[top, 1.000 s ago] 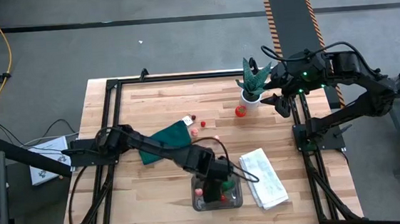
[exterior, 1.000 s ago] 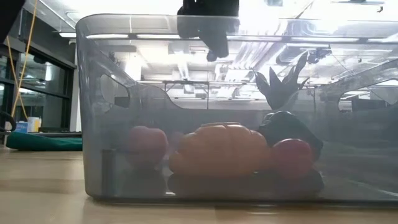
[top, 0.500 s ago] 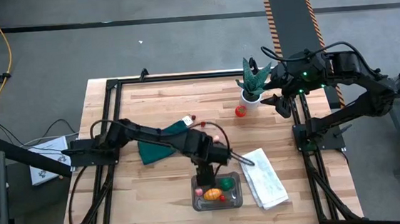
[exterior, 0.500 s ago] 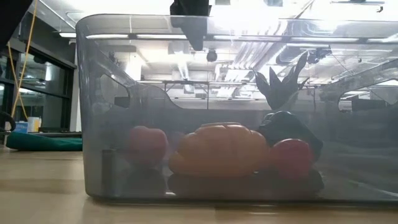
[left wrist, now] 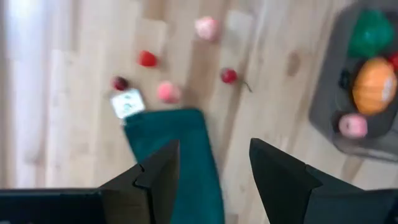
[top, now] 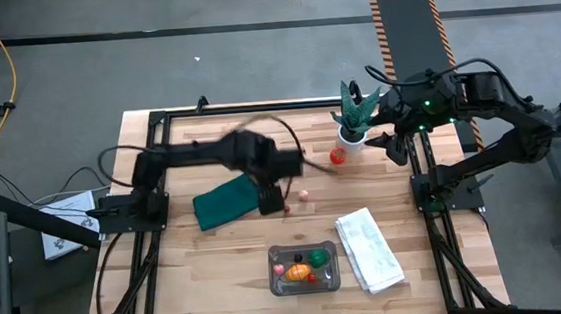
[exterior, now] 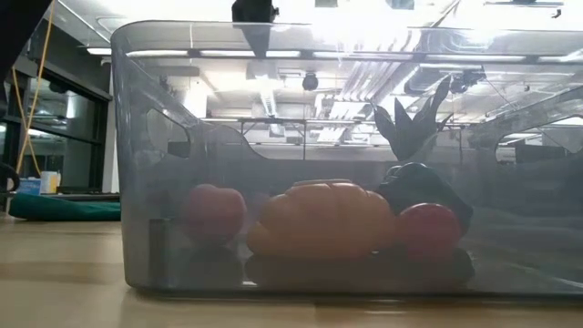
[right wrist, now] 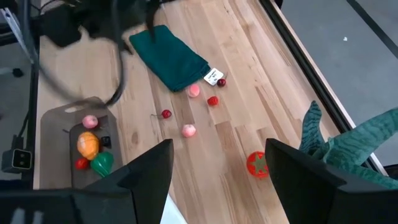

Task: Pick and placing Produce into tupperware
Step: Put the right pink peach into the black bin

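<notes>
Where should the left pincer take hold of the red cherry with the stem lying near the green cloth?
Probably from straight above, closing across the round body of the red cherry rather than its thin stem. It lies alone on bare wood of the table, clear of the dark green cloth and the pink pieces, so both fingers have room. The left pincer is open above the cloth.

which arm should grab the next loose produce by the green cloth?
Left. Its gripper, jaws open and empty, hangs over the green cloth beside the loose pieces. The right gripper sits back by the potted plant.
</notes>
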Available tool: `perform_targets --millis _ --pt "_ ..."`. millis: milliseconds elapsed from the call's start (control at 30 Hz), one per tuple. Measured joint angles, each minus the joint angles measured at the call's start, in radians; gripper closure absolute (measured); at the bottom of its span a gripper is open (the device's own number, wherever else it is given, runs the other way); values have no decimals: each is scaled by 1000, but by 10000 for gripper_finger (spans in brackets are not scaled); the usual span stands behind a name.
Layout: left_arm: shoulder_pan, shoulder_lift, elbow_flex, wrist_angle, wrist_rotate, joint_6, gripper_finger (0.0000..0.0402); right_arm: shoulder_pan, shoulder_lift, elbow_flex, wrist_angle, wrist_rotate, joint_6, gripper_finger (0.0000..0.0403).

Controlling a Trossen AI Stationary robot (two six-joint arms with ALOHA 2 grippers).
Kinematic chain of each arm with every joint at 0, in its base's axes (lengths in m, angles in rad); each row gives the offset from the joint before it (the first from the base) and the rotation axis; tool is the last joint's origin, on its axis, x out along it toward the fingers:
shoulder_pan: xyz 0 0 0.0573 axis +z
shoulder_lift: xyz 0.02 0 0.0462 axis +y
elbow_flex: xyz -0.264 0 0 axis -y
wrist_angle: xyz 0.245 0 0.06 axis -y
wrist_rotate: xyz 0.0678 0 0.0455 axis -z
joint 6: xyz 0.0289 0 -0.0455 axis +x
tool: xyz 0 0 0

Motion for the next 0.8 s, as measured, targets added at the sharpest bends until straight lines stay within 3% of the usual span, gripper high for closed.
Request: perform_targets --millis 300,800 --pt "142 -153 -7 6 0 89 220 0 75 0 26 0 -22 158" --pt "298 -369 -7 5 13 209 220 8 272 -48 223 -49 -29 158"
